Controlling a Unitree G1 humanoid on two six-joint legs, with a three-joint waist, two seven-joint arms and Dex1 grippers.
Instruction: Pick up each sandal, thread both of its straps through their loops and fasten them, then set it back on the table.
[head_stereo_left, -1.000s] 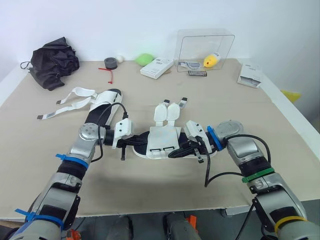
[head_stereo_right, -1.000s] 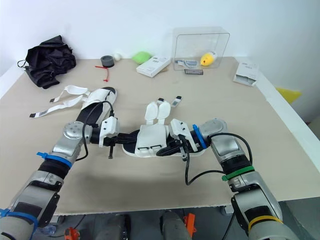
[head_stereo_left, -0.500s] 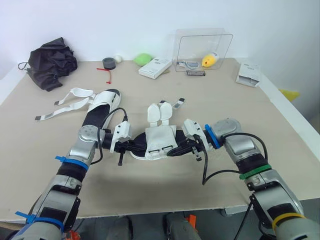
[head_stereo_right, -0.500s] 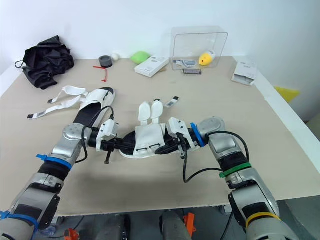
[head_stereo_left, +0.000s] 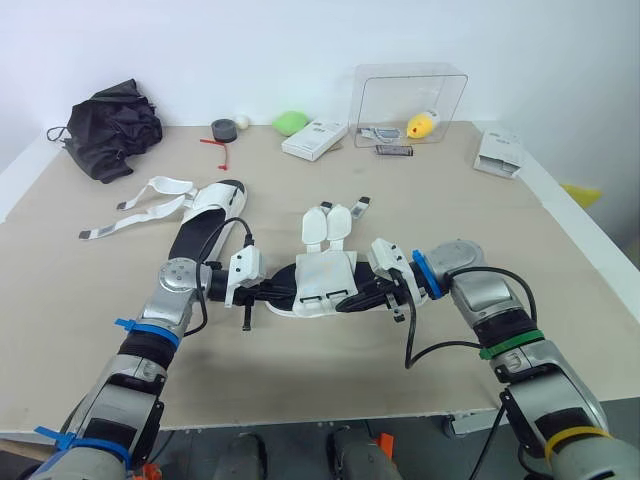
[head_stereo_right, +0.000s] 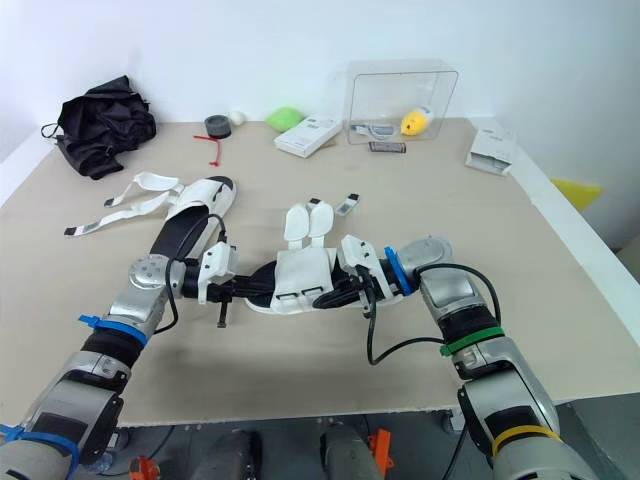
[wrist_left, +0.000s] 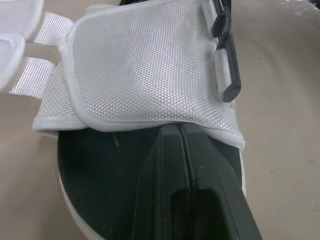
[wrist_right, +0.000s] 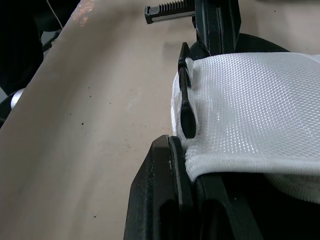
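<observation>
R gripper (head_stereo_left: 352, 300) pinches sandal (head_stereo_left: 326, 272); L gripper (wrist_left: 180, 131) closed, prob. touching it.

The front sandal (head_stereo_left: 322, 283) lies crosswise in the middle of the table (head_stereo_left: 450, 210). It has a white sole, a black footbed and a white mesh flap across the middle, with two black loops (wrist_left: 226, 60) on the flap's near edge. Its two padded white straps (head_stereo_left: 326, 226) lie open, pointing away, unthreaded. It seems to rest flat, though the sole may be slightly raised. The second sandal (head_stereo_left: 205, 215) lies farther back on the left, footbed up, with its loose straps (head_stereo_left: 150, 195) trailing leftward, unfastened.
</observation>
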